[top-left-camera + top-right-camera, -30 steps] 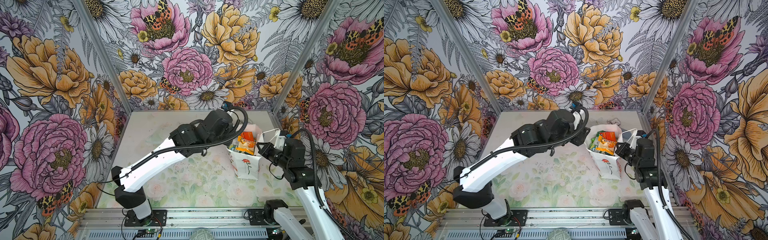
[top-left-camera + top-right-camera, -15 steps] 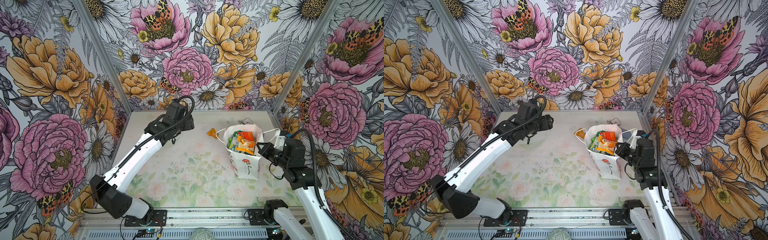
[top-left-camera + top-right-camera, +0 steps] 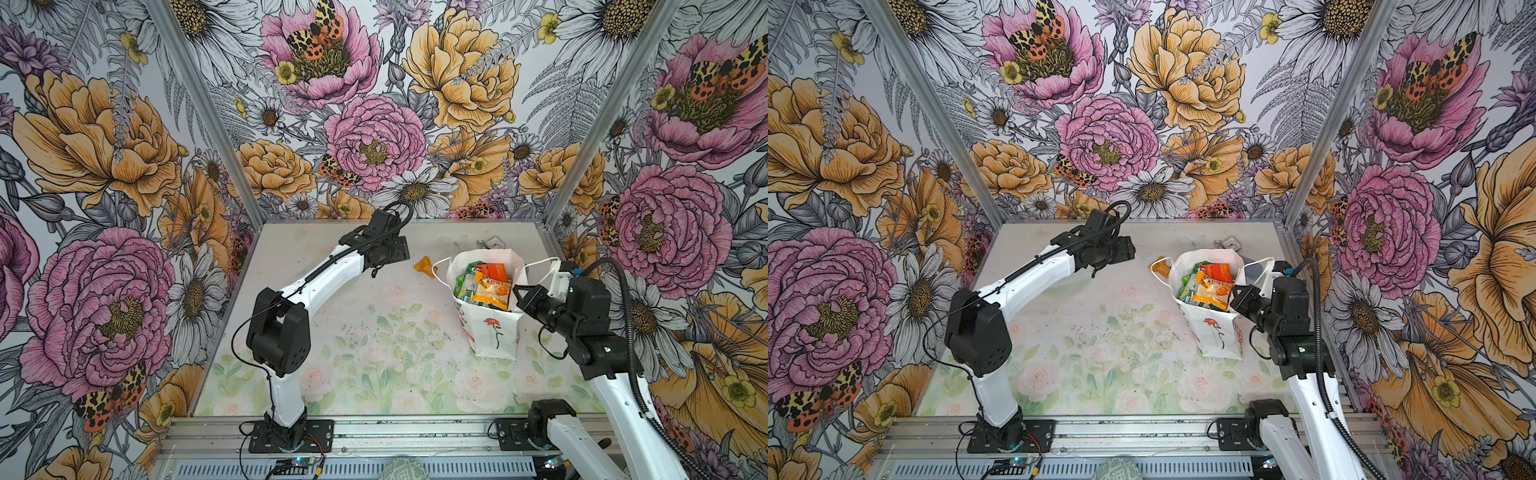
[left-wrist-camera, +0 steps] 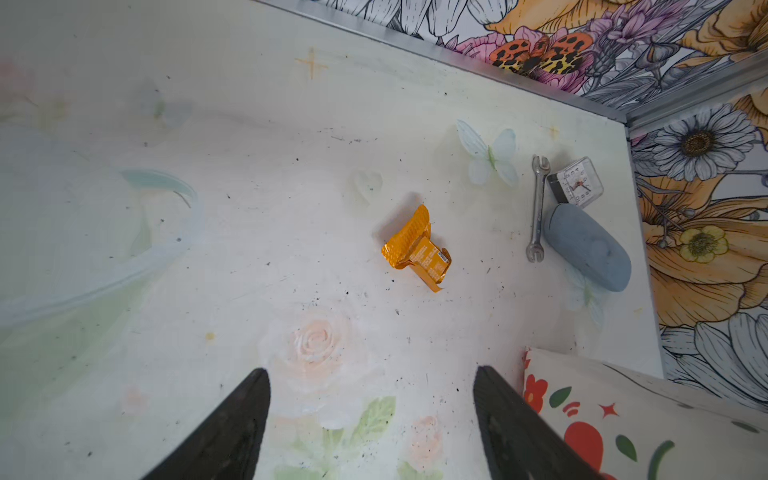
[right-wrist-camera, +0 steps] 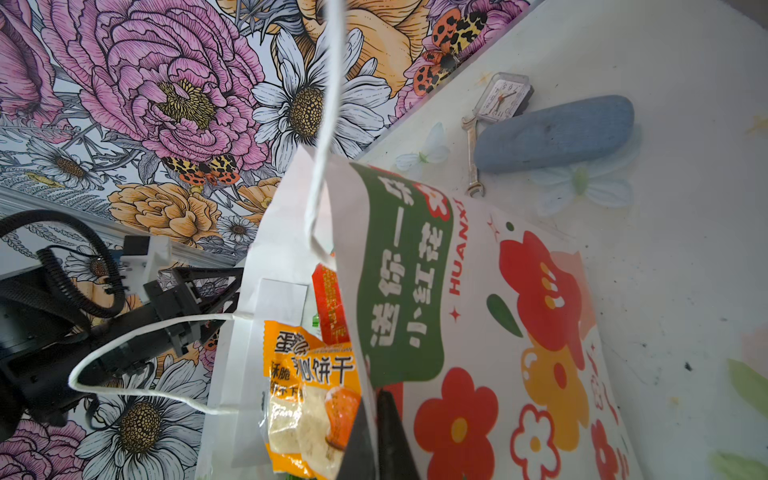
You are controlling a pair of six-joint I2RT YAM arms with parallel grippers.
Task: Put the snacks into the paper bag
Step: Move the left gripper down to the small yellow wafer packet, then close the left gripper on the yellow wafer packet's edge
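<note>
Three walls (image 3: 374,104) papered in large pink, orange and white flowers, joined by grey metal corner posts (image 3: 208,112). Tabletop (image 3: 374,353), lower centre in both top views: pale rose print, dark specks. Light even.

Packet (image 4: 417,249): glossy crinkled plastic. Bag (image 3: 498,345): matt paper. Wrench (image 4: 537,208): bare metal. Case (image 4: 588,247): matt grey, felt-like. Clock (image 4: 575,188): clear glossy plastic.
</note>
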